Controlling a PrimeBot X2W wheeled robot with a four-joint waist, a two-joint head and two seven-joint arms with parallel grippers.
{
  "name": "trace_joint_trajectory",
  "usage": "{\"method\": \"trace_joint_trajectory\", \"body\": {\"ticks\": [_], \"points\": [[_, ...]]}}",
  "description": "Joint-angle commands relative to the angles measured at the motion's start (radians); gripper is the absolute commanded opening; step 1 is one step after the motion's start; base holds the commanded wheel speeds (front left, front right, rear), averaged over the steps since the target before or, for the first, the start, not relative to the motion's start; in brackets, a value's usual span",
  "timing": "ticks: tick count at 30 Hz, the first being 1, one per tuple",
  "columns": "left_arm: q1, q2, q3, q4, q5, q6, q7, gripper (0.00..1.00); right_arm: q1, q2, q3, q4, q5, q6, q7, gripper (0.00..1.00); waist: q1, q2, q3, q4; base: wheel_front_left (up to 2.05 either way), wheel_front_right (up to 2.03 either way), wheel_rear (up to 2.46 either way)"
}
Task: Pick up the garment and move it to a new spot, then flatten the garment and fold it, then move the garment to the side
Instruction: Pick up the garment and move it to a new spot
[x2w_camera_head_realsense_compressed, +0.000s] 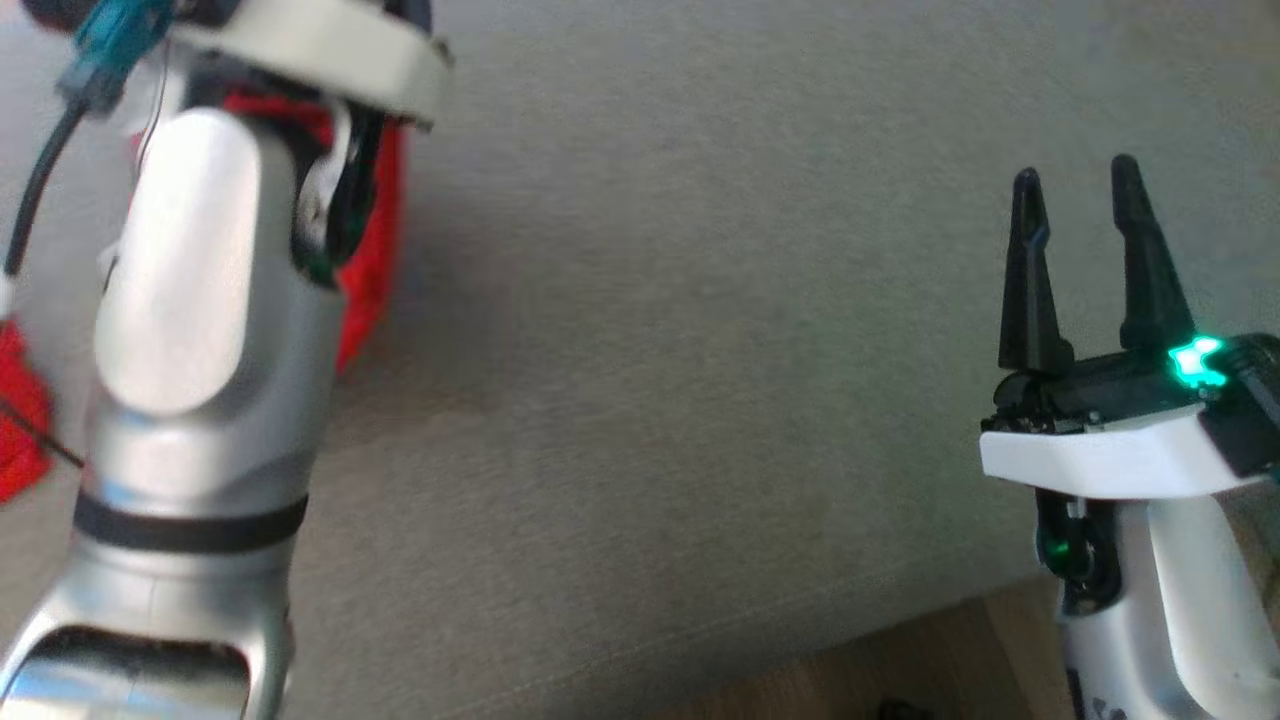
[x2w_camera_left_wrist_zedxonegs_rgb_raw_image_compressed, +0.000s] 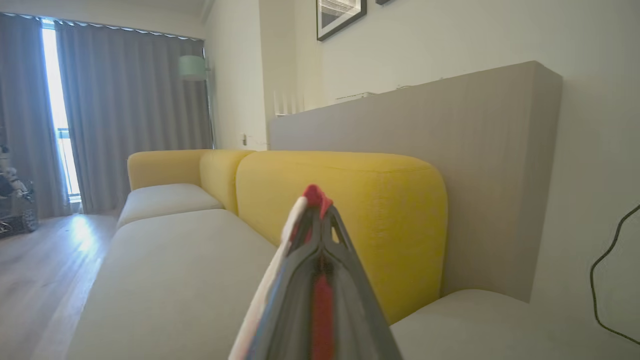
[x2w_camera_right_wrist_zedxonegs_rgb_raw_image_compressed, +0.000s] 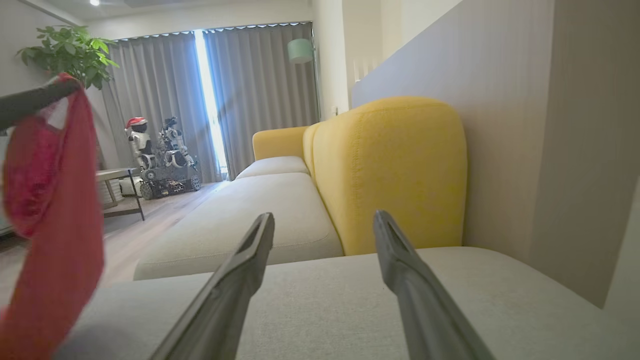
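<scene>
Item: red garment, pinched at its top in my left pincer and hanging over the grey sofa seat, I judge so it travels without dragging. Right pincer: spread wide, empty, low over the seat, free to take a corner.

The red garment is thin cloth, loosely knit (open-textured in its upper part). The sofa seat is matt grey woven fabric, and its yellow backrest has a coarser weave. The left forearm looks smooth, glossy silver. The right gripper has matt black fingers. The floor is wood.
</scene>
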Motion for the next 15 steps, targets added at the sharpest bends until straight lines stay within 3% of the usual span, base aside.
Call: {"method": "trace_joint_trajectory", "body": {"ticks": [1,8,13,14,15], "points": [[-0.076,0.008,0.009,-0.005,0.007,0.007,-0.006,0.0,-0.03,-0.005,0.029,-0.05,0.016,-0.001,-0.011,1.0,0.0,0.0,0.051,-0.081,0.0,0.0,0.0],[-0.201,-0.031,-0.091,0.173,-0.022,0.046,-0.061,0.0,-0.048,-0.005,0.063,-0.066,0.057,-0.001,-0.011,1.0,0.0,0.0,0.106,-0.186,0.0,0.0,0.0],[-0.286,-0.033,-0.229,0.237,-0.158,0.135,-0.144,0.03,-0.063,-0.005,0.066,-0.057,0.086,-0.001,-0.011,1.0,0.0,0.0,0.127,-0.249,0.0,0.0,0.0],[-0.298,-0.033,-0.263,0.251,-0.185,0.151,-0.151,0.18,-0.066,-0.005,0.071,-0.055,0.091,-0.001,-0.011,1.0,0.0,0.0,0.128,-0.259,0.0,0.0,0.0],[-0.31,-0.033,-0.295,0.265,-0.211,0.164,-0.157,0.44,-0.068,-0.005,0.076,-0.055,0.095,-0.001,-0.011,1.0,0.0,0.0,0.129,-0.266,0.0,0.0,0.0]]}}
